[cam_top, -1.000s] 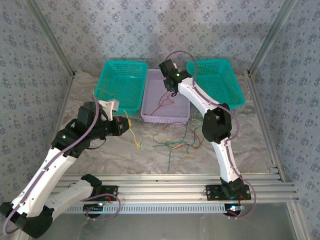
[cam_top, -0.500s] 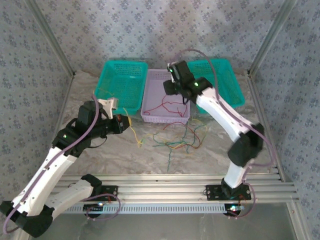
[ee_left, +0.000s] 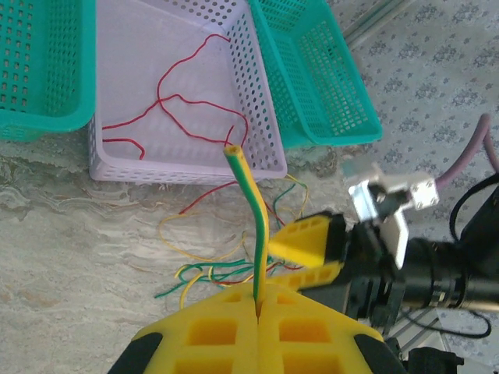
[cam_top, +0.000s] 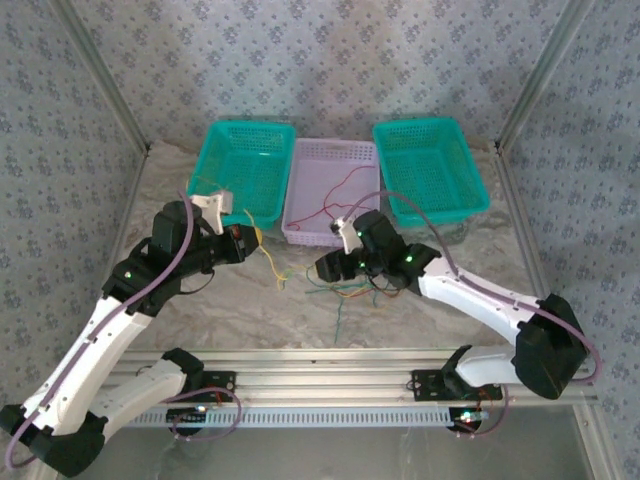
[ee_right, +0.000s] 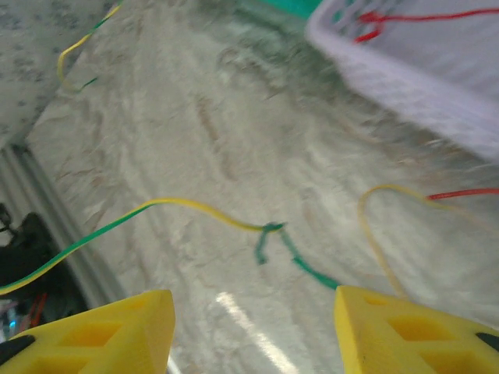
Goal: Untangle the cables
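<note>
My left gripper (ee_left: 257,300) is shut on a yellow-green cable (ee_left: 257,222), whose free end sticks up past the fingers. In the top view the left gripper (cam_top: 245,240) hovers left of the lilac basket (cam_top: 300,232), and the yellow-green cable (cam_top: 268,262) trails down from it. A red cable (cam_top: 345,190) lies inside that basket. Loose red, yellow and green cables (cam_top: 365,288) are tangled on the table in front of it. My right gripper (cam_top: 325,266) is well above the tangle's left side, open, with a yellow-green strand (ee_right: 187,206) and a green one (ee_right: 308,266) ahead of its fingers (ee_right: 117,335).
A teal basket (cam_top: 215,180) stands left of the lilac one and another teal basket (cam_top: 470,195) to its right. A metal rail (cam_top: 330,365) runs along the near table edge. Patterned walls close the back and both sides.
My right arm has swung from above the lilac basket across to above the tangle, opening wider. The red cable now lies in the basket. The left arm has barely moved.
</note>
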Robot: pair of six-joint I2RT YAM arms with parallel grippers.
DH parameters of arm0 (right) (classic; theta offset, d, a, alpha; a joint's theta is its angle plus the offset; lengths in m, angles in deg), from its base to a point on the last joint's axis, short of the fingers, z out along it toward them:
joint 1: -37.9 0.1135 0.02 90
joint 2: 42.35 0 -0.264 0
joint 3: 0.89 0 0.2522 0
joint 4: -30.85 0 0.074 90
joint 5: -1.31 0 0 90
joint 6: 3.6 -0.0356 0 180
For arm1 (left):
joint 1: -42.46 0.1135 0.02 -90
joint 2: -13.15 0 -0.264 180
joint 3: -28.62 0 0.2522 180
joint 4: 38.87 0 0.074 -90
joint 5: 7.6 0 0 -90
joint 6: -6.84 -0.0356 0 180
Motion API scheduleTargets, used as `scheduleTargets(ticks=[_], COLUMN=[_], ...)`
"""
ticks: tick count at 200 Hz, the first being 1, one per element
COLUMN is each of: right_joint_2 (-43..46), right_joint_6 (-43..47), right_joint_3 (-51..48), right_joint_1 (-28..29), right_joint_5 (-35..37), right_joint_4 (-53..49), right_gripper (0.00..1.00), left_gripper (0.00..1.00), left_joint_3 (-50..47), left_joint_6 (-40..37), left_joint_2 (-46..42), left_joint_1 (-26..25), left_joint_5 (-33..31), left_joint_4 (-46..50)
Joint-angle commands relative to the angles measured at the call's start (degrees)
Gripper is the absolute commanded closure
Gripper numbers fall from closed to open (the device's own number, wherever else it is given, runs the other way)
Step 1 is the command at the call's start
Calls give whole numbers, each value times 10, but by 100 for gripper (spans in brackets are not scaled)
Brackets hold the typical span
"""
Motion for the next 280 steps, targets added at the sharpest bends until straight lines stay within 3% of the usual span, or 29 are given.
scheduleTargets(ticks=[1,112,159,193,231,256,280], right_joint_2=[-1,-94,-103,-99,-62,8,108], right_joint_6=[-40,-72,-83,-68,-41,-46,-63], right_joint_3=[-16,-8,-7,-2,-14,-36,-57], right_joint_1=[20,24,26,24,9,-37,-103], right_joint_5=[-6,68,89,111,201,256,246], right_joint_4=[89,123,142,125,74,40,20], right_gripper=[42,51,69,100,100,100,100], left_gripper=[100,100,100,100,100,100,100], left_joint_3=[-2,-9,-9,-6,36,80,120], left_joint_6=[8,17,19,13,-22,-59,-86], left_joint_2=[-10,-20,-19,-23,-35,-41,-41], left_joint_1=[-3,-2,-3,-2,-3,-1,-1], left_joint_5=[-7,-6,-1,-6,-33,-60,-94], left_joint_4=[-20,-21,-25,-15,35,81,112])
